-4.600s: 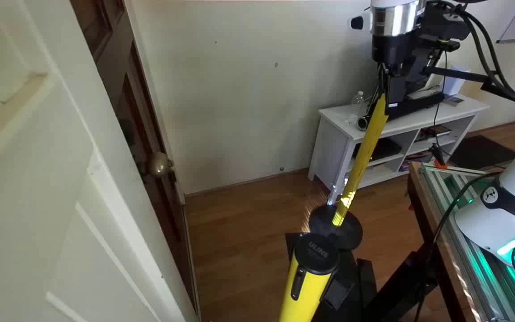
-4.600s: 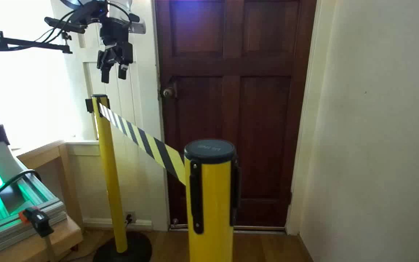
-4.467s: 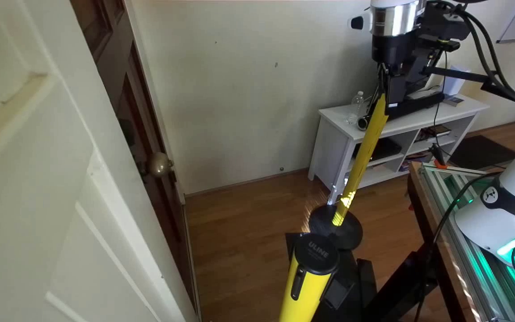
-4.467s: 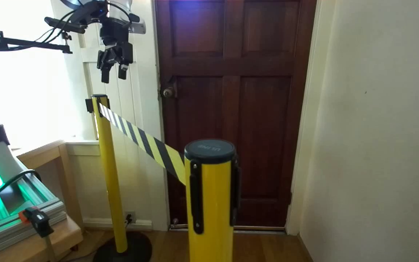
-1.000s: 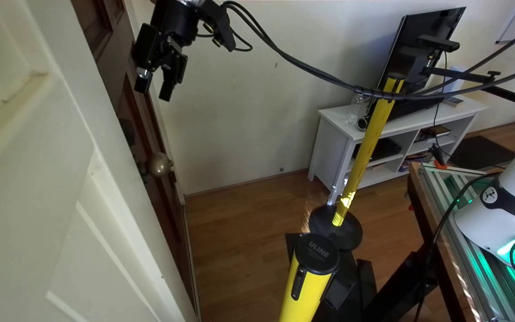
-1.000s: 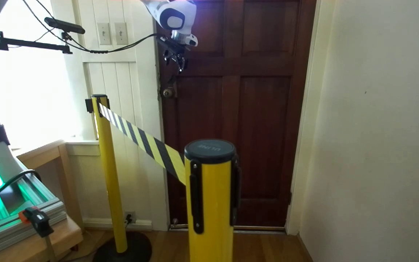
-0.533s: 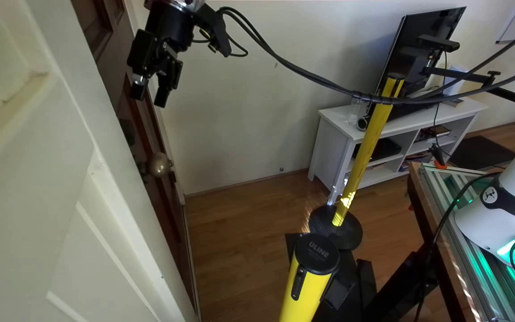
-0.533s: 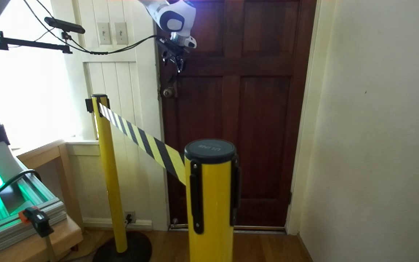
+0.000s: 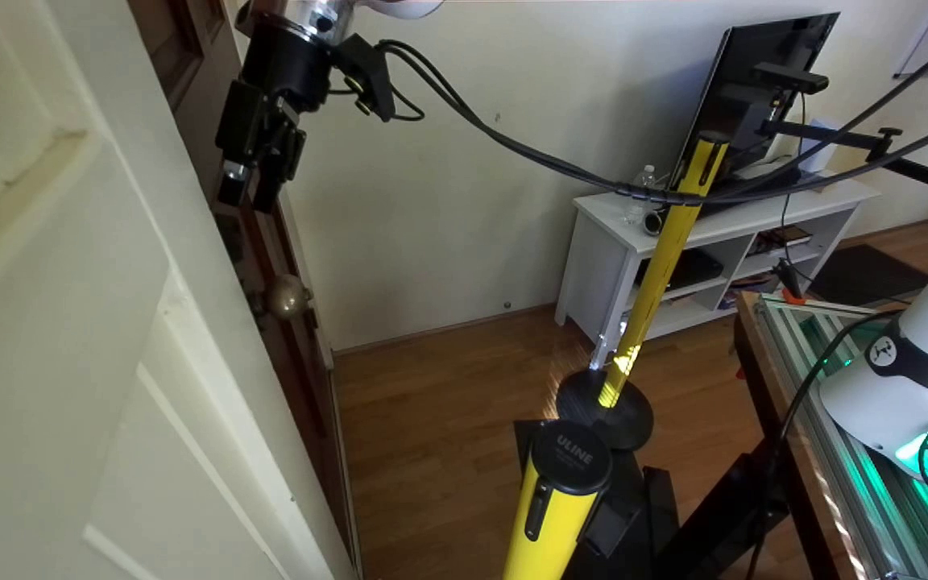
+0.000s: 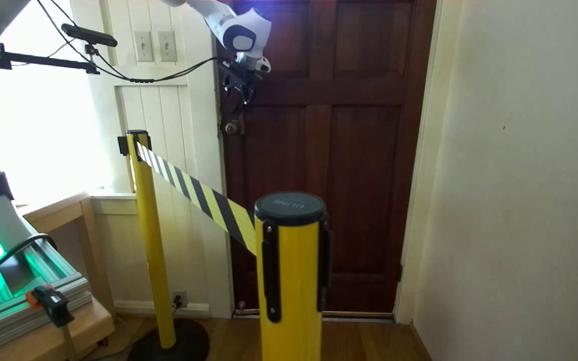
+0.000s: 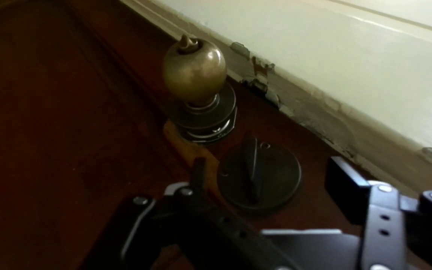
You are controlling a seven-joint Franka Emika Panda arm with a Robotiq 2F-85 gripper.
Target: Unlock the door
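The dark reddish-brown panelled door [image 10: 364,190] stands shut in an exterior view. Its round brass knob [image 11: 195,73] shows in the wrist view and in both exterior views [image 9: 287,296] [image 10: 232,128]. Beside the knob in the wrist view is a dark round lock plate [image 11: 278,180] with a thin upright thumb-turn [image 11: 252,165]. My gripper [image 11: 268,174] is open and empty, its two fingers apart on either side of the lock plate in that view. In an exterior view the gripper [image 9: 250,193] is just above the lock, close to the door. Contact with the thumb-turn does not show.
A cream door frame [image 11: 351,56] with chipped edge runs close by the right finger. Yellow posts [image 10: 291,281] [image 10: 153,225] with a striped belt [image 10: 198,193] stand before the door. A cream-white panelled door [image 9: 109,338] is near the camera. Black cables [image 9: 512,153] hang from the arm.
Earlier the gripper was above the far yellow post, away from the door. It has since moved over to the door. Over the last second it has sunk lower, closer to the lock, still open.
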